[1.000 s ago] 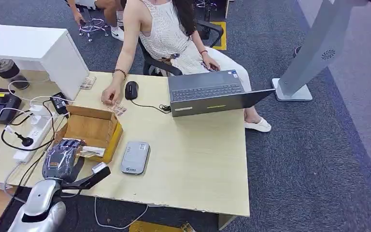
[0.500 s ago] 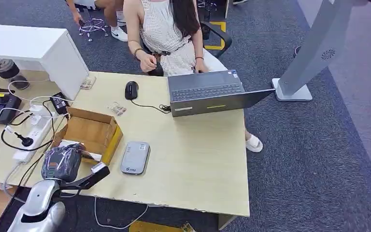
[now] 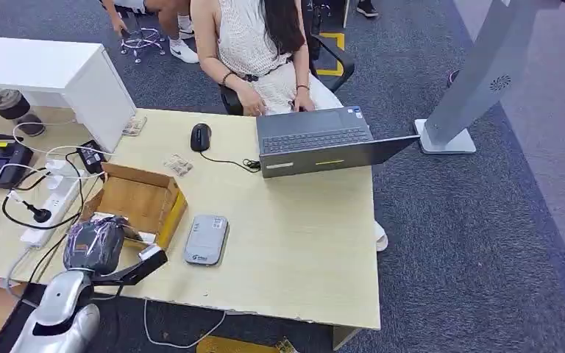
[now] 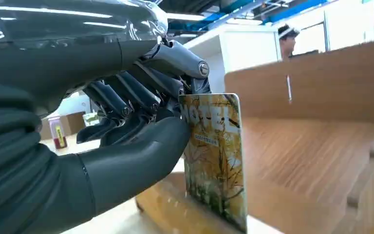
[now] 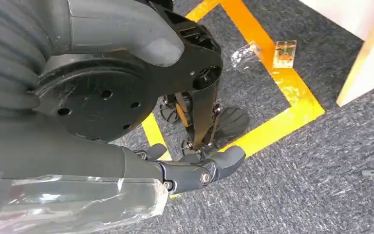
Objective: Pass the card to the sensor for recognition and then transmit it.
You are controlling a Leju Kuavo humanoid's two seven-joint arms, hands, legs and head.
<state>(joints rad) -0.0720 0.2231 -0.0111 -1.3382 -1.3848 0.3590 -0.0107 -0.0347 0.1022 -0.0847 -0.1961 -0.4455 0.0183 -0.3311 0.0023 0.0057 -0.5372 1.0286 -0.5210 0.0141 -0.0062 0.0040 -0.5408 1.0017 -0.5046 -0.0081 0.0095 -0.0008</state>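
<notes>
- Seen from the head view: left hand (image 3: 94, 245) wrapped in clear plastic, sat at the near edge of an open cardboard box (image 3: 141, 200), at about 8 o'clock on the pale wooden desk (image 3: 294, 243).
- Shown close up at the left wrist and hidden from the head view: a glossy card (image 4: 215, 161), rectangular with rounded corners, printed with yellow foliage and pale lettering, pinched upright between the thick grey thumb and the darker fingers (image 4: 126, 100), the remaining fingers curled in behind it.
- Stood at the box's near edge, the card's lower edge close to the brown board; touching or not, could not tell.
- Lay flat on the desk just beside the box at its 4 o'clock: one grey sensor (image 3: 206, 239), a smooth rounded slab.
- Counted further on the desk: one black mouse (image 3: 200, 137) between 1 and 2 o'clock from the box, one dark grey laptop (image 3: 316, 140) opened with its screen raised between 2 and 3 o'clock, one white power strip (image 3: 44, 209) with tangled cables at 9 o'clock.
- Sat behind the desk at 12 o'clock: a person (image 3: 257, 44) in a white knitted top, hands in lap.
- Seen at the right wrist: right hand (image 5: 195, 170) hanging over grey carpet crossed by yellow tape, fingers curled in, nothing between them.
</notes>
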